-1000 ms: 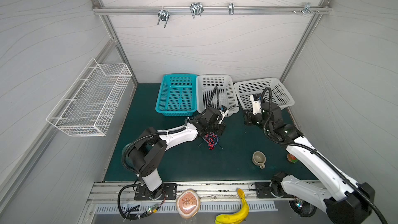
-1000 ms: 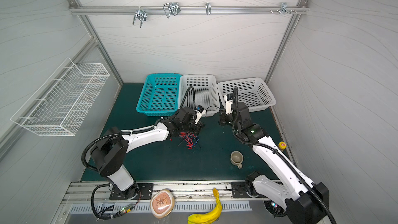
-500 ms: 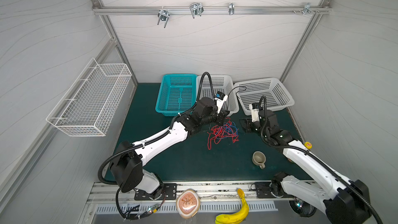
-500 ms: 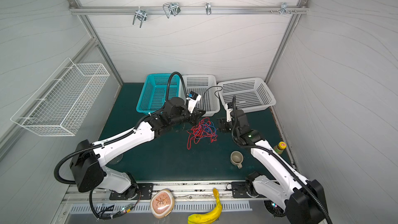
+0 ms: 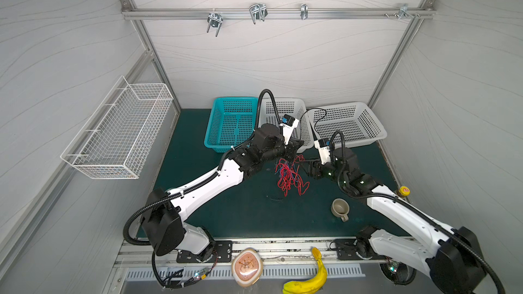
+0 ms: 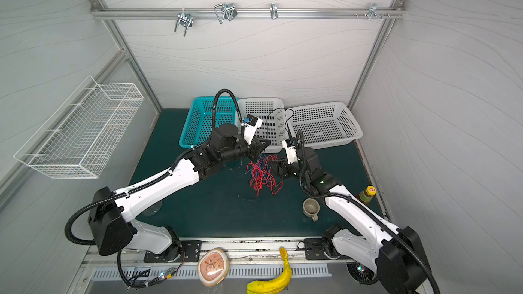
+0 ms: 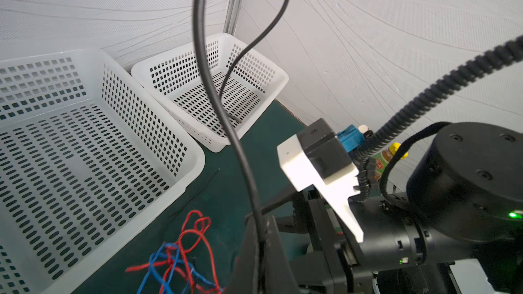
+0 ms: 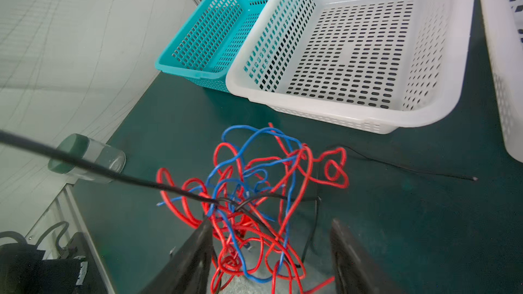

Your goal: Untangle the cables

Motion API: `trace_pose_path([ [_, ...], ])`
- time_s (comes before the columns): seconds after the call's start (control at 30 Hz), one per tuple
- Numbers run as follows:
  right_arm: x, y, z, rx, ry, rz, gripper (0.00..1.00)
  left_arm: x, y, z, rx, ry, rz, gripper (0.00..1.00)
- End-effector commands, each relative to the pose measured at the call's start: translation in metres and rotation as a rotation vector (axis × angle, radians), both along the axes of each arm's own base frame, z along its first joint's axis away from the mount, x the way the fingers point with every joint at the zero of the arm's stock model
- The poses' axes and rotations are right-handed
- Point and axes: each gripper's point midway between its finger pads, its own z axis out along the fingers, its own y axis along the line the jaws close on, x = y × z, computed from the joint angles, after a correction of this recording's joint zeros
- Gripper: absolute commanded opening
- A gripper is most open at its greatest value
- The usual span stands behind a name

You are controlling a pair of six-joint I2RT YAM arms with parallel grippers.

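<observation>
Right pincer (image 7: 261, 236) dark, blurry around cables (image 5: 287, 173)

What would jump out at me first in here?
A bright tangle of red and blue cables at the middle of the green mat, held by the shut left end effector, with the right end effector open around some strands. Behind stand a teal basket and two white baskets; a banana lies at the front edge.

Bright even light w/ soft shadows, edges warped.
</observation>
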Motion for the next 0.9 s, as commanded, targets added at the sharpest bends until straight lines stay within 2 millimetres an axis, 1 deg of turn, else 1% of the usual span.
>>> trace_pose_path([
  [0.0, 0.001, 0.02, 0.0, 0.008, -0.018, 0.052, 0.66, 0.005, -0.007, 0.038, -0.084, -0.059, 0.0, 0.0],
  [0.13, -0.003, 0.043, -0.01, 0.002, -0.017, 0.105, 0.66, 0.007, -0.006, 0.036, -0.071, -0.059, 0.013, 0.0],
  [0.27, -0.003, 0.061, -0.026, -0.036, 0.01, 0.145, 0.65, 0.008, -0.005, 0.035, -0.069, -0.056, 0.021, 0.0],
  [0.4, 0.002, 0.071, -0.044, -0.073, 0.031, 0.149, 0.62, 0.008, -0.003, 0.035, -0.066, -0.055, 0.027, 0.0],
  [0.53, 0.01, 0.073, -0.066, -0.116, 0.059, 0.126, 0.54, 0.008, -0.001, 0.039, -0.068, -0.064, 0.038, 0.0],
  [0.63, 0.016, 0.07, -0.08, -0.141, 0.072, 0.092, 0.46, 0.008, 0.001, 0.043, -0.071, -0.071, 0.045, 0.0],
  [0.7, 0.02, 0.071, -0.085, -0.146, 0.072, 0.077, 0.35, 0.007, 0.002, 0.045, -0.076, -0.071, 0.046, 0.0],
  [0.73, 0.022, 0.071, -0.09, -0.151, 0.077, 0.071, 0.3, 0.007, 0.002, 0.045, -0.077, -0.07, 0.045, 0.0],
  [0.83, 0.025, 0.073, -0.099, -0.165, 0.088, 0.061, 0.05, 0.007, 0.004, 0.049, -0.085, -0.074, 0.05, 0.0],
  [0.87, 0.025, 0.074, -0.103, -0.171, 0.095, 0.062, 0.0, 0.006, 0.005, 0.051, -0.085, -0.077, 0.055, 0.0],
])
